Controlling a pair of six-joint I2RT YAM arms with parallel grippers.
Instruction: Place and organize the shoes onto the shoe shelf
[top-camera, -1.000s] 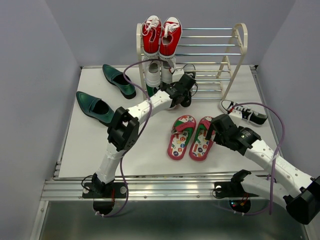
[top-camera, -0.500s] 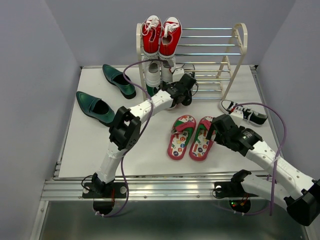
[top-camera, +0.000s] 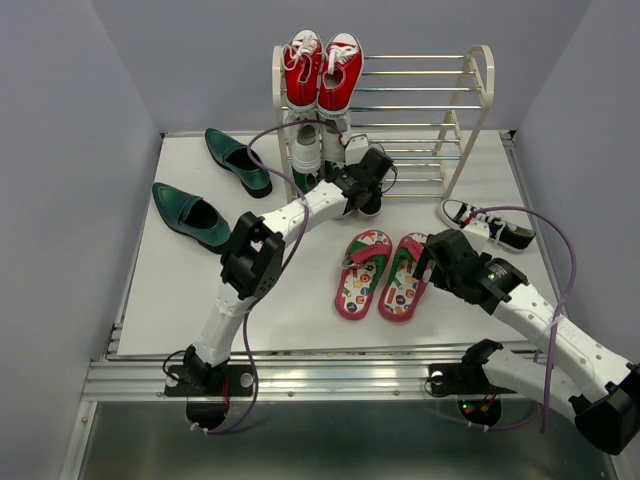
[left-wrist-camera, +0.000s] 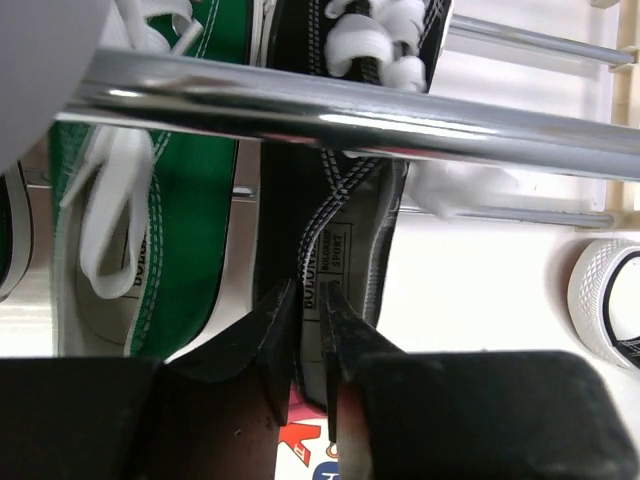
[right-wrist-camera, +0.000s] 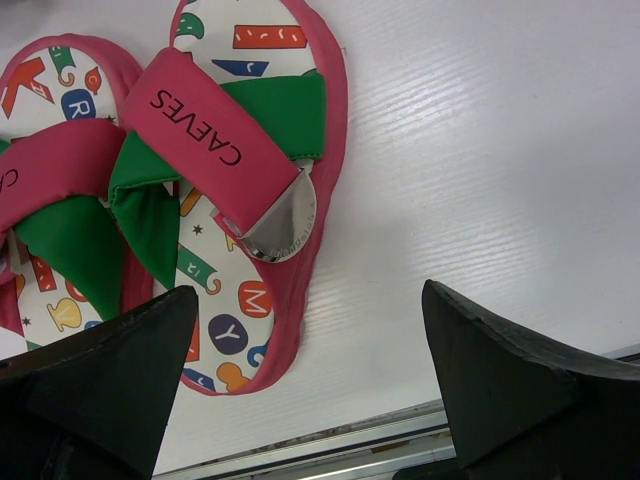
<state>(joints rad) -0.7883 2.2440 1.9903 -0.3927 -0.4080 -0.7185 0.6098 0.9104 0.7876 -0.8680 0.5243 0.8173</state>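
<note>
1. The shelf (top-camera: 478, 95) stands at the back of the table (top-camera: 300, 300).
2. The left tool (left-wrist-camera: 305, 305) reaches into the low tier of the shelf, under a rod (left-wrist-camera: 400, 125). Its fingers (left-wrist-camera: 272, 335) stand a little apart at the heel of a black sneaker (left-wrist-camera: 345, 220); I cannot tell if they grip it.
3. This sneaker lies on the low tier, just beside a green sneaker (left-wrist-camera: 190, 240).
4. The second black sneaker (top-camera: 487, 225) lies on the table, in front of the shelf's right frame.
5. The flip-flops (top-camera: 362, 275) lie side by side on the table, in front of the shelf.
6. The right tool (right-wrist-camera: 310, 300) is wide open, above the table at the outer edge of the right flip-flop.
7. The loafers (top-camera: 238, 160) lie on the table, left of the shelf, apart from each other.
8. The red sneakers (top-camera: 322, 70) sit on the shelf's top tier, at its left end.
</note>
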